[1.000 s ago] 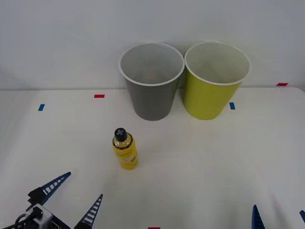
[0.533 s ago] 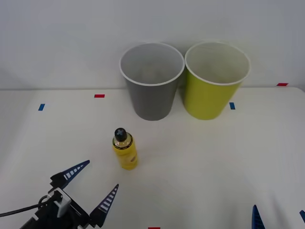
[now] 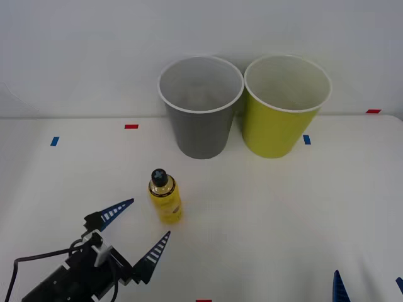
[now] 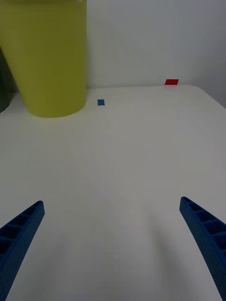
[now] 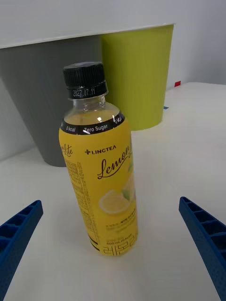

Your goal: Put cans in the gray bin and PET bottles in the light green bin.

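Your PET bottle (image 3: 165, 195) stands upright on the white surface (image 3: 271, 207), in front of the gray bin (image 3: 201, 108) and a little to its left, well apart from both bins. It is clear plastic with a black screw cap, a yellow label with a lemon on it, and yellow liquid up to the shoulder.

At the back of the surface, near the wall, you have the two bins upright side by side, their rims almost touching. The gray bin is on the left; you can see down into it from the front view, and what shows of its inside is a bare gray wall, with the bottom too dim to tell. The light green bin (image 3: 286, 107) is on the right; its inside is pale, and the part of it you can see holds nothing.

Your left end effector (image 3: 136, 226) sits low over the surface just beside the bottle, on its near left side. Its two blue ribbed fingers are spread wide and point toward the bottle without touching it. In the left wrist view the bottle (image 5: 100, 168) stands centred between the two fingertips, with the gray bin (image 5: 47, 94) and the light green bin (image 5: 139, 75) behind it.

Your right end effector (image 4: 112, 235) is at the near right corner of the surface, its fingers apart and holding nothing. The light green bin (image 4: 47, 56) stands well ahead of it, with small blue and red tape marks on the surface nearby.
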`<state>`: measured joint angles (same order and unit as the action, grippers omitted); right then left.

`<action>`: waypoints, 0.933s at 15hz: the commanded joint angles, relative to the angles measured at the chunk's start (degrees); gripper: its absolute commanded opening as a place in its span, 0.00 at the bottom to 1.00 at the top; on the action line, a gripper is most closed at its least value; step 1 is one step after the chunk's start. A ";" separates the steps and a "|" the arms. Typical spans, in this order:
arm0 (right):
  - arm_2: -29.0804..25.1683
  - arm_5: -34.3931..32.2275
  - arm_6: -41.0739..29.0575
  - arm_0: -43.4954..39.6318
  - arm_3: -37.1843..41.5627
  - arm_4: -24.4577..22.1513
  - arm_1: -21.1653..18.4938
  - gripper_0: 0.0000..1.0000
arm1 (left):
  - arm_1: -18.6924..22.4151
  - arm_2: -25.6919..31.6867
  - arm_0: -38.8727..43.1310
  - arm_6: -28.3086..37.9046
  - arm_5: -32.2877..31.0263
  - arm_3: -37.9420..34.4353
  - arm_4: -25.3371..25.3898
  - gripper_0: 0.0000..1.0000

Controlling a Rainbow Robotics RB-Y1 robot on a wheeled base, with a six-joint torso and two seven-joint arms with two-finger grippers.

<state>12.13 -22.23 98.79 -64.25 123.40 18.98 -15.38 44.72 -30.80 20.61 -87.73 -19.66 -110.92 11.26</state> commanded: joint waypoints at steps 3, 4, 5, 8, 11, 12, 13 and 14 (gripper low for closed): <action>0.00 0.00 0.00 0.00 0.00 0.00 0.00 1.00 | -3.41 -0.93 -4.53 0.10 4.99 0.00 -0.18 1.00; 0.00 0.00 0.00 0.00 0.00 0.00 0.00 1.00 | -3.50 -1.37 -5.50 0.28 5.78 0.00 0.17 1.00; 0.00 0.00 0.00 0.00 0.00 0.00 0.00 1.00 | -3.50 -1.55 -6.37 0.45 6.66 0.00 0.52 1.00; 0.00 0.00 0.00 0.00 0.00 0.00 0.00 1.00 | -4.81 -2.16 -8.92 0.72 9.82 0.27 1.57 1.00; 0.00 0.00 0.00 0.00 0.00 0.00 0.00 1.00 | -7.10 -2.16 -9.36 0.89 12.19 0.27 1.93 1.00; 0.00 0.00 0.00 0.00 0.00 0.00 0.00 1.00 | -7.54 -2.16 -9.80 0.98 12.90 0.27 1.93 1.00; 0.00 0.00 0.00 0.00 0.00 0.00 0.00 1.00 | -7.63 -2.16 -10.42 1.07 13.60 0.27 2.10 1.00; 0.00 0.00 0.00 0.00 0.00 0.00 0.00 1.00 | -7.63 -2.16 -11.03 1.25 14.39 0.27 2.19 1.00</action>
<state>12.13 -22.23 98.79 -64.25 123.40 18.98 -15.38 37.17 -32.96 10.21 -86.66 -6.09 -110.65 13.32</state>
